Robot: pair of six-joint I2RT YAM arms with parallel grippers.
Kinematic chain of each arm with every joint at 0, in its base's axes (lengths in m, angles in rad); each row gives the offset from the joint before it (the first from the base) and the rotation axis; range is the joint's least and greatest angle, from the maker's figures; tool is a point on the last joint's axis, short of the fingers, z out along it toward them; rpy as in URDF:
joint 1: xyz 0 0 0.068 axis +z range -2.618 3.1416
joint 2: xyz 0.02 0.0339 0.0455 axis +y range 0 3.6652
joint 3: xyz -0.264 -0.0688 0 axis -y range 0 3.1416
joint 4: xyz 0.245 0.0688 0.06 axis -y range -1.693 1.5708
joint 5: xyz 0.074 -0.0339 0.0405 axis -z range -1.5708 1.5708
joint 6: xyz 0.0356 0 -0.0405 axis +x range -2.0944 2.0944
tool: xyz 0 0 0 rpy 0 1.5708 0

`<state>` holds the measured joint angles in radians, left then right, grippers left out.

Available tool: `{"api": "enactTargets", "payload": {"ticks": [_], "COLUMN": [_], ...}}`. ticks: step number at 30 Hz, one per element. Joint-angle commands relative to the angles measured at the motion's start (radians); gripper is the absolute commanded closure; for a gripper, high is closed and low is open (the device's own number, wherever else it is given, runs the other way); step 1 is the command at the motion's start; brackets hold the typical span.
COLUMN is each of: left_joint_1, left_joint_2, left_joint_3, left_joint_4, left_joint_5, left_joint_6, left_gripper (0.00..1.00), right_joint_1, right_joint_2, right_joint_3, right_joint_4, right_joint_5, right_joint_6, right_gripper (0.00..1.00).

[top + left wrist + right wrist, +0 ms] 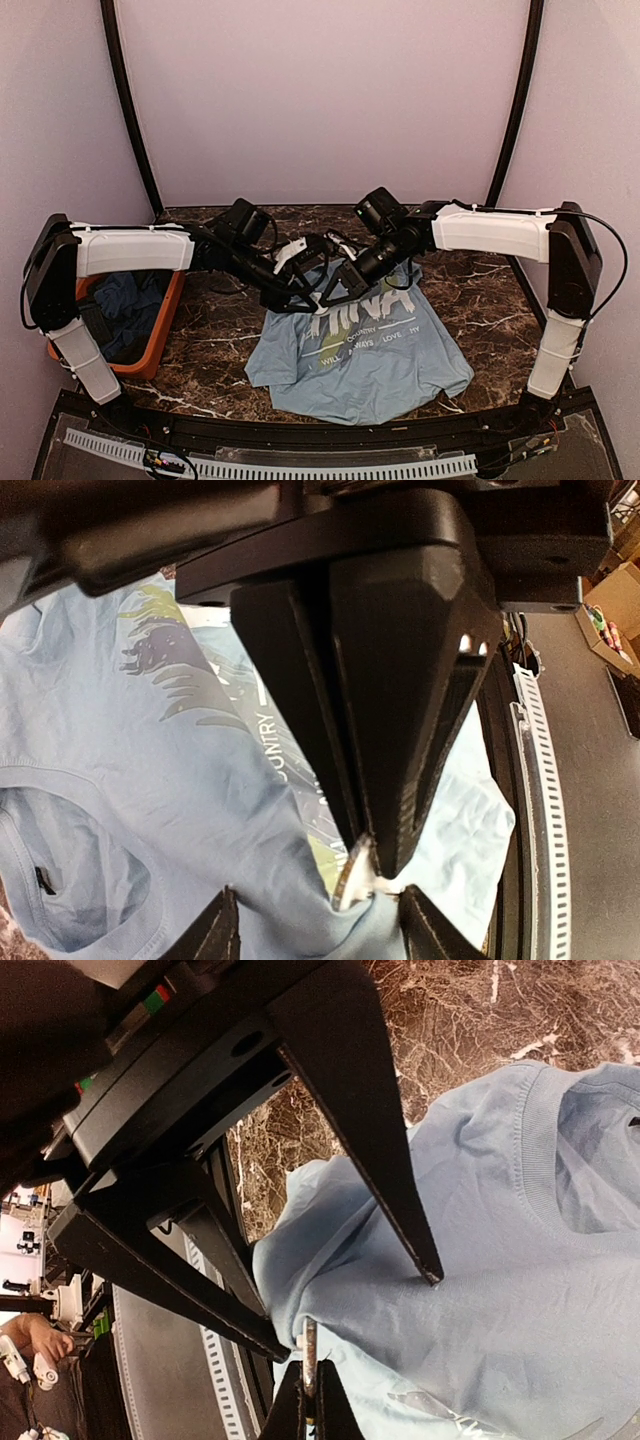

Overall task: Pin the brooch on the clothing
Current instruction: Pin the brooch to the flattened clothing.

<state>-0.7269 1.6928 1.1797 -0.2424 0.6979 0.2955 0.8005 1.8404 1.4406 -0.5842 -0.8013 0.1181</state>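
Observation:
The clothing (380, 370), a light blue T-shirt with white lettering, lies spread on the marble table. Both grippers meet over its upper chest. My right gripper (308, 1368) is shut on the brooch (309, 1340), a thin metal disc seen edge-on. The brooch (352, 875) presses into a raised fold of the shirt (100, 780). My left gripper (318, 912) stands open, its fingertips held above the table on either side of that fold. In the top view the left gripper (300, 295) and right gripper (326, 290) almost touch, and the brooch shows as a small white spot there.
An orange bin (168, 335) with darker blue garments (125, 310) stands at the left, under the left arm. Dark marble table (210, 350) surrounds the shirt. A white perforated rail (300, 468) runs along the near edge.

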Motion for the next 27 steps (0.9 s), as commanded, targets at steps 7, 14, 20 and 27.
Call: {"api": "enactTargets", "payload": {"ticks": [7, 14, 20, 27], "left_joint_1": [0.01, 0.02, 0.02, 0.02], "left_joint_2": [-0.028, -0.035, -0.03, -0.013], "left_joint_3": [-0.011, -0.016, -0.015, -0.003], "left_joint_4": [0.029, 0.048, 0.04, 0.018], "left_joint_5": [-0.085, -0.033, -0.025, -0.029], "left_joint_6": [-0.025, -0.034, -0.026, -0.014], "left_gripper": [0.47, 0.45, 0.45, 0.46], "right_joint_1": [0.005, 0.015, 0.019, 0.019], "right_joint_2": [0.003, 0.015, 0.013, 0.01], "right_joint_3": [0.008, 0.011, 0.021, 0.038], "right_joint_4": [0.034, 0.02, 0.012, 0.008], "right_joint_5": [-0.04, -0.04, -0.041, -0.052], "right_joint_6": [-0.015, -0.03, -0.034, -0.027], "right_gripper": [1.0, 1.0, 1.0, 1.0]}}
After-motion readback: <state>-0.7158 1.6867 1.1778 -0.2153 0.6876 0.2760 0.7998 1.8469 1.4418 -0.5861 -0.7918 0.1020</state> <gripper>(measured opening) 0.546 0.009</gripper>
